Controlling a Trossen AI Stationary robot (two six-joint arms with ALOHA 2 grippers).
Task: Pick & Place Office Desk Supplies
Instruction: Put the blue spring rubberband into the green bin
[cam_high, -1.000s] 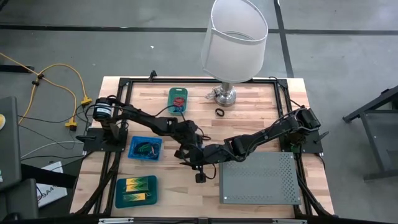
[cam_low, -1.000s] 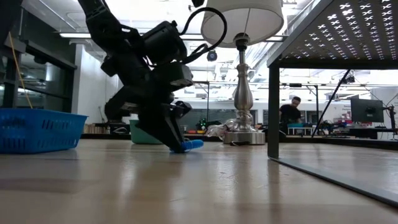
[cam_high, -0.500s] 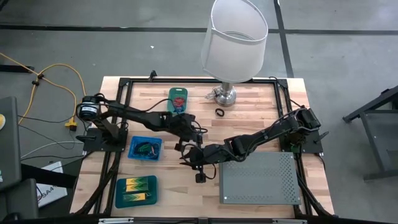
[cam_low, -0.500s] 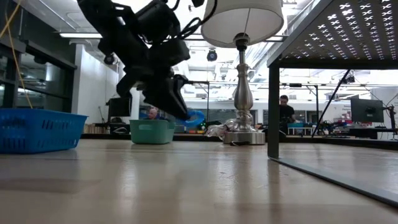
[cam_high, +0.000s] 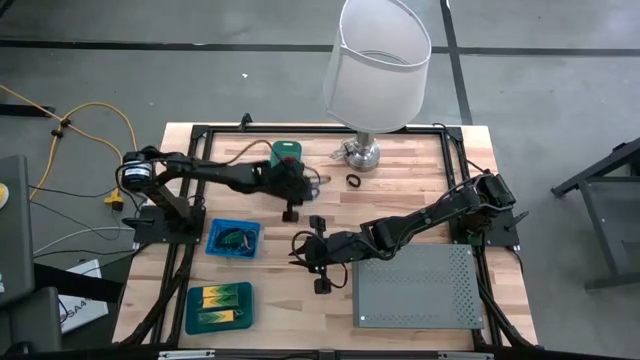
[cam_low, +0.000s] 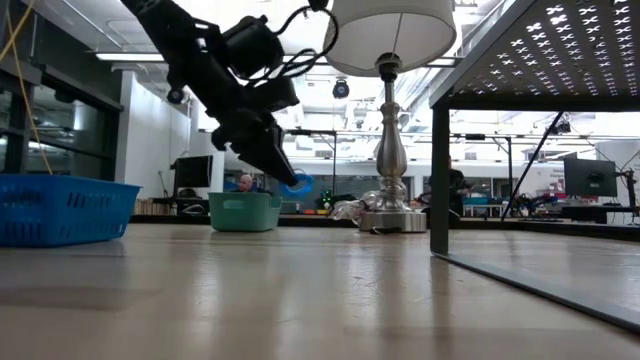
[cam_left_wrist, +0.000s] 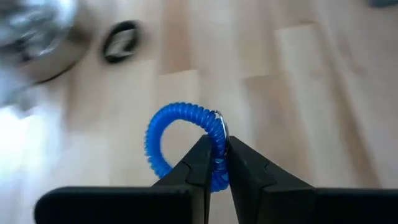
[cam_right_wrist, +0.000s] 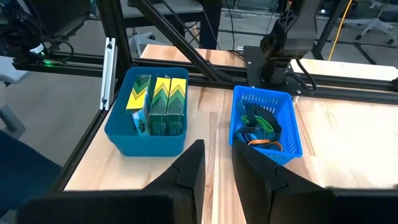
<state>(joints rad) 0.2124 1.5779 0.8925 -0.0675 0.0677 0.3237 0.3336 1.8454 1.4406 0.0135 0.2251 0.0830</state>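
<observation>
Left gripper pinches a blue coil ring above the table.
Right gripper rests mid-table, fingers slightly apart, holding nothing.

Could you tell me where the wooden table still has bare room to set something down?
Bare wood lies between the green bin and the table's left edge, and in front of the blue basket beside the teal tray of yellow-green blocks. The middle is crowded by both arms; the grey perforated box fills the front right.
</observation>
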